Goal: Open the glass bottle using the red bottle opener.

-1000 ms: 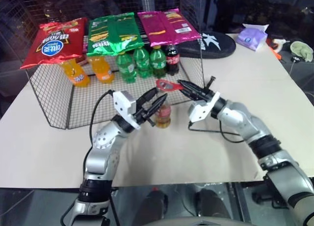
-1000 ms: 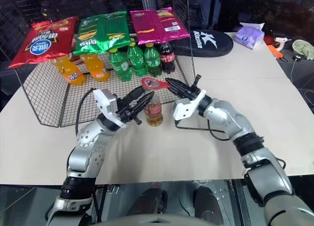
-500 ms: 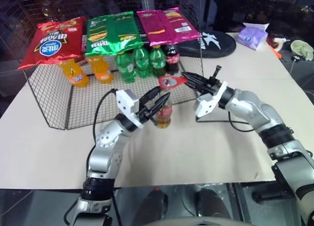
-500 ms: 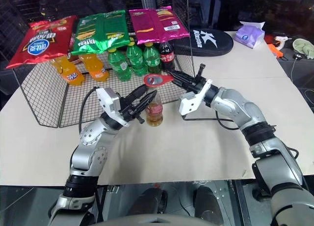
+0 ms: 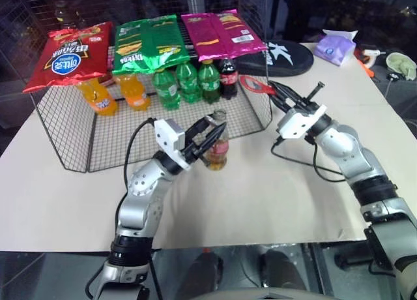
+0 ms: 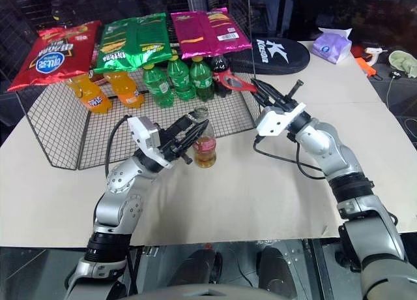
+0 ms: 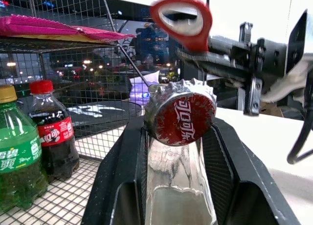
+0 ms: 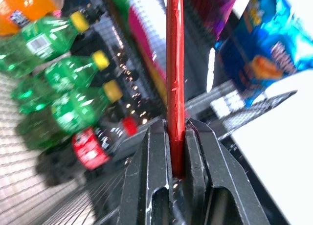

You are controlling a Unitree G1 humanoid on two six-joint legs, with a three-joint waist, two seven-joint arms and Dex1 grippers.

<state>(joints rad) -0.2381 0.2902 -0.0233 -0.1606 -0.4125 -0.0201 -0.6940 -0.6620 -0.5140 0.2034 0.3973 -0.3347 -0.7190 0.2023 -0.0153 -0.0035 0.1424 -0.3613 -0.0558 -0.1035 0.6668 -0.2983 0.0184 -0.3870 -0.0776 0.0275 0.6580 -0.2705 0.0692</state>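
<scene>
Up and to the right of the glass bottle, which my left gripper clamps upright on the bench, my right gripper pinches the red bottle opener, well apart from the cap.
</scene>
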